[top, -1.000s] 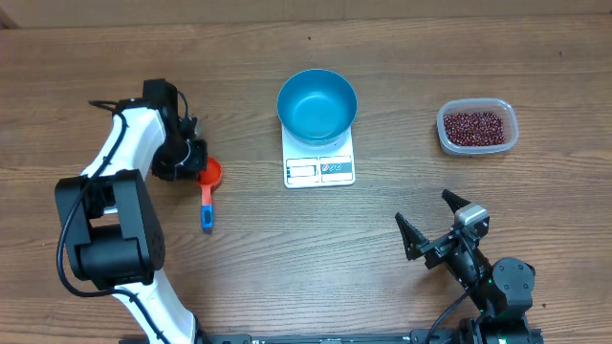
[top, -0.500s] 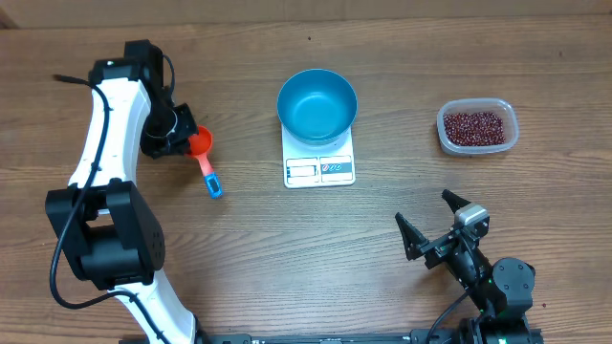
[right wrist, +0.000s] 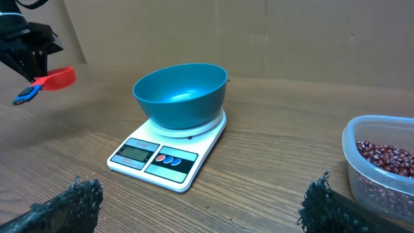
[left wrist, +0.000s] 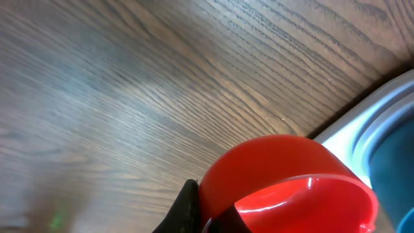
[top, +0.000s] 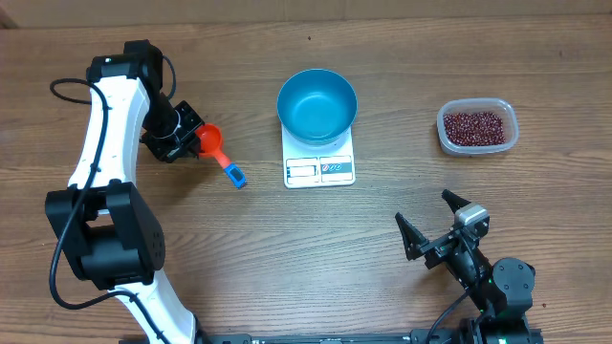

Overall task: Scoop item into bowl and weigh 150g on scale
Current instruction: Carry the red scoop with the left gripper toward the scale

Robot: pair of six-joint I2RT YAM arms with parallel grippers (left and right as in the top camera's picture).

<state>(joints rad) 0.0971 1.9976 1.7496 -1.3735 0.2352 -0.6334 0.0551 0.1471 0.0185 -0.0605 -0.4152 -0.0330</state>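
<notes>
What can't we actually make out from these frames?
- Reading on the scale: digits too small in the overhead and right wrist views.
- Grip of the left end effector on the scoop: the red cup covers the lower right of the left wrist view, and only a black sliver shows.
- Far end of the tub of beans: cut off by the right edge of the right wrist view.

— Where's the bowl?
— The blue bowl [top: 316,105] stands upright and empty on the white scale [top: 319,170], covering its 12 o'clock end. The display strip shows at 6 o'clock.
— And the beans?
— The maroon beans [top: 474,125] lie heaped in a clear tub [top: 478,149], at 3 o'clock from the bowl, well apart.
</notes>
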